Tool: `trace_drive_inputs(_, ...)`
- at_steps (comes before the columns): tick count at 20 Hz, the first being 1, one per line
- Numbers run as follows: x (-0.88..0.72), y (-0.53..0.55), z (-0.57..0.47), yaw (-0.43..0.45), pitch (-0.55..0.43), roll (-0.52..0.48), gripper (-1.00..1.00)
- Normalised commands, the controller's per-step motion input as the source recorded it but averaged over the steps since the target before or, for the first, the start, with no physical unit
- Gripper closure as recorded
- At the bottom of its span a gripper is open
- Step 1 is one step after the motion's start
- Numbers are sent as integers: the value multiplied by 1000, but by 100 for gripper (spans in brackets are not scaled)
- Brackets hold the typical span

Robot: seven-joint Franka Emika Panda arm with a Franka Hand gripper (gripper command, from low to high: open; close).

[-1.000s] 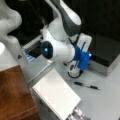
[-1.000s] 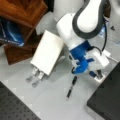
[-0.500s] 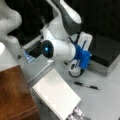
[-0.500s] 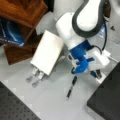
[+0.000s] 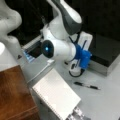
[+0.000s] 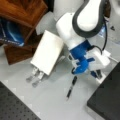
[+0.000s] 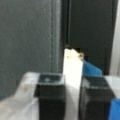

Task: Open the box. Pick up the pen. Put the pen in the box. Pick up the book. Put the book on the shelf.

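One box (image 5: 105,53) shows in both front views, its black lid down flat on the silver-grey sides, so it is unopened. Taking that box as the landmark: in a front view the gripper (image 5: 72,68) hangs just beside the box's near long side, toward the view's left, with the blue wrist mount above it; in a front view (image 6: 96,75) it sits at the box's corner, at the black lid's upper-left edge. The wrist view shows two black fingers (image 7: 51,92) with a narrow bright white strip between them, most likely the box's small front latch, against the dark lid behind. Whether the fingers are pressing on that strip or merely flanking it cannot be told.

One pen (image 5: 86,85) lies flat on the grey tabletop (image 5: 105,100), near the box's front side and below the gripper, untouched; in a front view the pen (image 6: 70,88) lies just to the left of the box's corner.

One book (image 5: 56,96), white with its spiral edge showing, lies farther from the box than the pen does, resting partly on a silver metal rack (image 6: 35,76). One shelf (image 5: 15,95), reddish-brown wood, stands beyond the book, well apart from the box
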Motion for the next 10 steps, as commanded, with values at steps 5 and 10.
trace_drive_inputs(5, -2, 249, 393, 92, 24, -49, 100)
trace_drive_inputs(10, 16, 360, 454, 181, 45, -154, 100)
